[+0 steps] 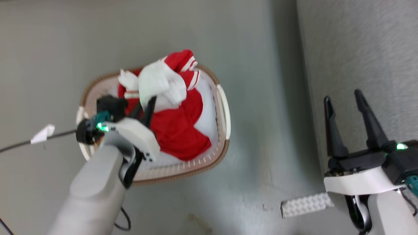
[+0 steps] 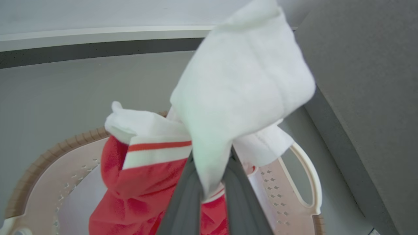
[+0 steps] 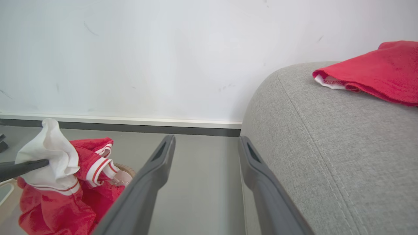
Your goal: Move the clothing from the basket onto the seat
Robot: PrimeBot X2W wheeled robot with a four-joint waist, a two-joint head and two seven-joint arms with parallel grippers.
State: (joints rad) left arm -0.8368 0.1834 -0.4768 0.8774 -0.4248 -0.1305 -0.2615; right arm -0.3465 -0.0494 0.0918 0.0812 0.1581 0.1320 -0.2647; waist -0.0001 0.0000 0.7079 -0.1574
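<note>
Well, the clothing [image 1: 176, 130] looked soft and light, the kind of thing that flops and folds when you lift it. It would not break, but it could slip free or catch on an edge. A good place to take it seemed to be a thick bunched part near the top, and that was where the left gripper [image 2: 212, 153] had it. Its two dark fingers [image 2: 184, 199] were squeezed tight on a white fold, which stuck up past the fingertips. The red part with white stripes hung down below and beside the fingers. Most of it lay in the basket [image 1: 225, 107] right under that gripper. So I think the pile was only partly lifted and not out yet.

Another red piece [image 3: 375, 65] lay on top of the seat [image 3: 326, 147], up and off to one side of the right gripper [image 3: 206, 138]. That gripper held nothing. Its fingers stood apart, with bare floor [image 1: 261, 98] showing between them. The seat was just beside it, and the basket was well apart from it, with floor in between. The left gripper would likely need to go high, so the hanging red part clears the basket rim on the way to the seat.
</note>
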